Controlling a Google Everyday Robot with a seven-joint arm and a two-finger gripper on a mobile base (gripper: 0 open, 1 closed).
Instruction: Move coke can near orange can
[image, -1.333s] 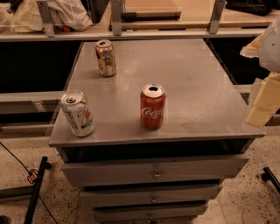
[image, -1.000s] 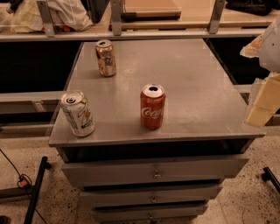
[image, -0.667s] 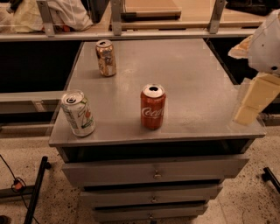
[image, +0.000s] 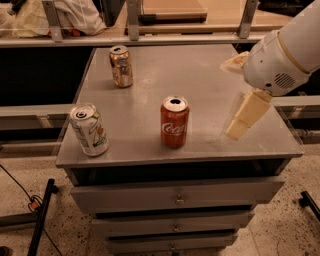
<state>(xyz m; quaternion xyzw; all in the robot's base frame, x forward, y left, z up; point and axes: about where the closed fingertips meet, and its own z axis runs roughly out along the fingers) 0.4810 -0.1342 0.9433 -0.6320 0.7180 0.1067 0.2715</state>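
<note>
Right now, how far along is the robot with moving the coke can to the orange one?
Nothing looks done: the coke can stands up front, apart from the orange can at the back left. In hand: the gripper hovers right of the coke can, not touching it. Left: grasping, carrying, placing.

Coke can (image: 175, 122), mid-desk (image: 200, 75): white Coca-Cola script across the red side facing the camera, legible. Orange can (image: 121, 66), back left: pale mottled markings only, nothing readable. White can (image: 90, 130), front left corner: green and red marks, wording cannot be made out. Hand (image: 240, 122), over the desk's right side: no legible marking.
</note>
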